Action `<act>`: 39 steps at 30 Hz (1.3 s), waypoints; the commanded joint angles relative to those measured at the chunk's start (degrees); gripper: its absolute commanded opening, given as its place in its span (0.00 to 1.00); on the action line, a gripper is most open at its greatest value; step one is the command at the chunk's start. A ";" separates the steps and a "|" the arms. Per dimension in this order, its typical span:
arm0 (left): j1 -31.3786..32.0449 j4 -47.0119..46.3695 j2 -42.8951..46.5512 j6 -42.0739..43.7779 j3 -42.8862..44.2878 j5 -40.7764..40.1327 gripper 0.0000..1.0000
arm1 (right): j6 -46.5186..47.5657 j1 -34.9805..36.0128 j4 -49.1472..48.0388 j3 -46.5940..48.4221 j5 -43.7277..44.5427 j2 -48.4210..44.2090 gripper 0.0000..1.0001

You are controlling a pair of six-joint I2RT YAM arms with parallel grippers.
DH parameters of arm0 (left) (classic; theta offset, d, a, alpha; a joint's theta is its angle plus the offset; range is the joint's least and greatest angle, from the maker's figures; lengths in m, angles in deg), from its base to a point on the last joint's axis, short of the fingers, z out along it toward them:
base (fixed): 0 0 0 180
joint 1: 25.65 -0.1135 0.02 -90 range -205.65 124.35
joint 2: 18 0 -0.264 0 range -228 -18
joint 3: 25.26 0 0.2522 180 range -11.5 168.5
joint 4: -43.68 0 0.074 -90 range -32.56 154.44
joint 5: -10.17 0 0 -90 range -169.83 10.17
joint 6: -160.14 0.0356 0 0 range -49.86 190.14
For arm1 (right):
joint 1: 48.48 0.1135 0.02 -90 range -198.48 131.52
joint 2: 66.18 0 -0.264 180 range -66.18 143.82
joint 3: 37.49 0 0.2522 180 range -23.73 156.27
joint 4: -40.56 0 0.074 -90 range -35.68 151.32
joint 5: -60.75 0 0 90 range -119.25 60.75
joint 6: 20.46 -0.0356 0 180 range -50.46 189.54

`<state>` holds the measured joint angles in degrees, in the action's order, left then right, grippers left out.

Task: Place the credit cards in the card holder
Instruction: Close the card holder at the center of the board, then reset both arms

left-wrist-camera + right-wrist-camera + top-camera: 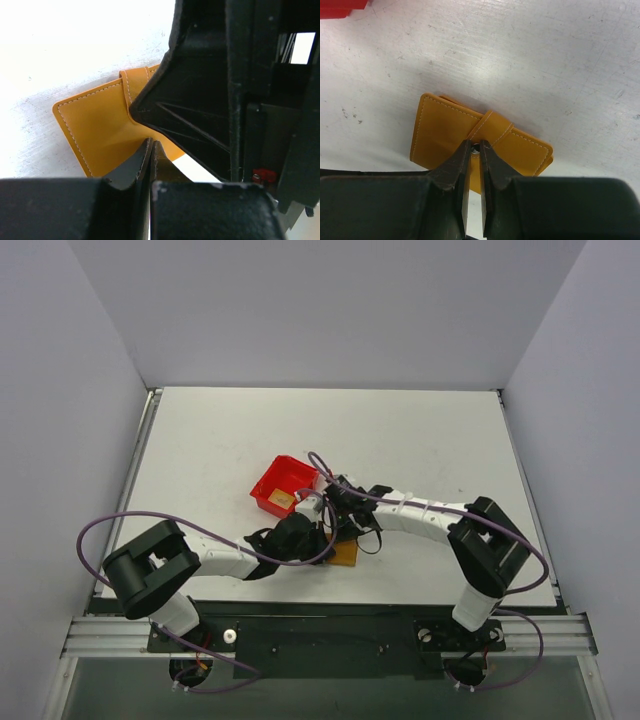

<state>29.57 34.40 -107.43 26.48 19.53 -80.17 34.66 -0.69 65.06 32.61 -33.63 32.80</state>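
Right gripper (pixel 475 146) pressing on tab (pixel 495 129) of holder (pixel 440 135), jaws nearly together; left gripper (pixel 151 146) pressing shut at holder's edge, any grip unclear. Holder lying closed, flat on table (pixel 545 60) between arms. Looking light, soft leather; tab seeming best purchase, flap likely flexing under pull.

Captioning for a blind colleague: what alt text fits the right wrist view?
The right tool, nearly shut, presses on the tab of a closed orange card holder lying on a scuffed white table; a corner of a red bin shows top left.
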 commanded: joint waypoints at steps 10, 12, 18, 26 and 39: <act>-0.29 1.25 0.92 0.77 -1.23 -0.27 0.02 | -1.69 3.10 -1.58 -9.22 0.96 2.03 0.05; -0.29 2.04 1.71 1.38 -0.45 -0.80 0.02 | -1.87 2.75 -6.14 -10.28 -0.01 -2.98 0.07; -1.87 9.23 8.82 5.15 3.67 -3.35 0.02 | -4.06 -2.16 -14.78 -11.16 0.34 -14.16 0.09; -3.10 18.73 19.98 7.10 7.12 -10.19 0.03 | -3.54 -5.78 -14.26 -17.83 9.37 -27.59 0.19; -4.42 35.08 33.79 2.71 4.40 -26.29 0.57 | 0.24 -5.69 0.32 -21.89 14.48 -50.10 0.60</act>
<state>25.86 62.64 -75.84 30.88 23.97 -101.58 32.35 -6.50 60.32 9.57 -22.53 -12.45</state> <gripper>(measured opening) 0.437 0.517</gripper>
